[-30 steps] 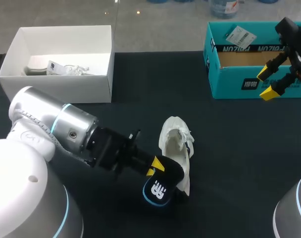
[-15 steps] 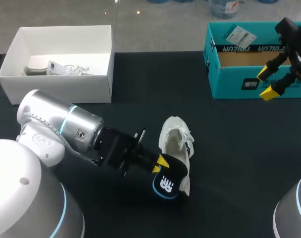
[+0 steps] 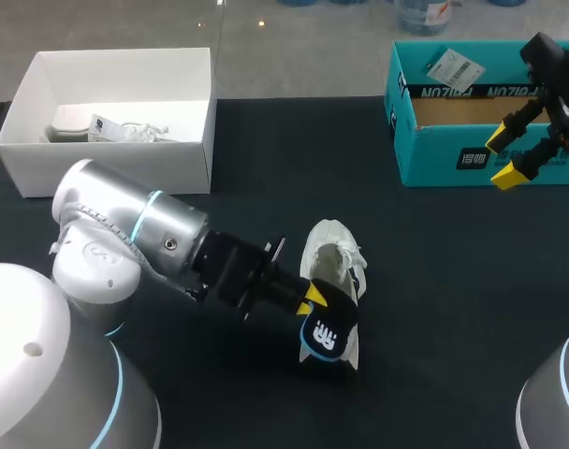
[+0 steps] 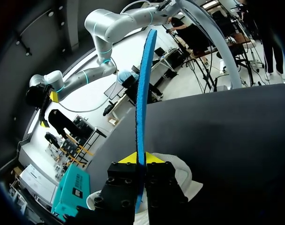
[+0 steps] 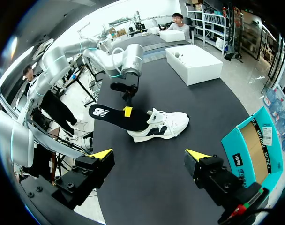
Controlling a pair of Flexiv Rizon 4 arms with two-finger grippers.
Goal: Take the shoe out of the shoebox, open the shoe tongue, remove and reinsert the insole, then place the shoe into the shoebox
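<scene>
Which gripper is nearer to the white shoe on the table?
Left. The left gripper holds the insole right by the shoe; the right gripper hangs apart, open, by the teal shoebox.

We see a white shoe (image 3: pixel 333 245) with black side panels near 6 o'clock on the black table (image 3: pixel 266 159), the insole (image 3: pixel 328 329) black with a white logo (its edge bright blue in our left wrist view). The shoebox (image 3: pixel 434 164) at 2 o'clock is teal with a brown inside; the box (image 3: pixel 116 164) at 10 o'clock is white.
</scene>
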